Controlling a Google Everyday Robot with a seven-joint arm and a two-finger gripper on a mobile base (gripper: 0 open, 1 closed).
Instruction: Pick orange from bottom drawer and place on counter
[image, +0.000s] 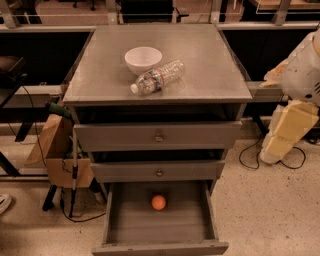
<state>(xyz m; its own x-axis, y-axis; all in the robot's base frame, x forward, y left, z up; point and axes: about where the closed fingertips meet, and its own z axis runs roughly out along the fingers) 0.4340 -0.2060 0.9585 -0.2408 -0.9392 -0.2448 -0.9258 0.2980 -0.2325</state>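
Off to the right of the cabinet, as the camera sees it, the end effector (286, 134) hangs at about the height of the upper drawers. It is pale and cream-coloured, below the white body of the arm (304, 75), and it stands well apart from the cabinet, touching nothing on it. Whether it is open or closed I cannot tell from this angle, though it appears to carry nothing.

The orange (158, 202) lies in the bottom drawer (117, 220), which is pulled out at the foot of the cabinet. The fruit rests alone on the drawer floor, near the middle of its width and toward the back, just under the front of the middle drawer (200, 171). Above that, the top drawer (115, 136) also shows a small knob at its centre.

On the table (210, 60), the grey top of the cabinet, stands a white bowl (143, 59), left of centre. A clear plastic bottle (159, 76) lies on its side just in front of the bowl, its cap pointing to the front left.

Left of the cabinet a cardboard box (52, 145) sits on the speckled floor (270, 210).
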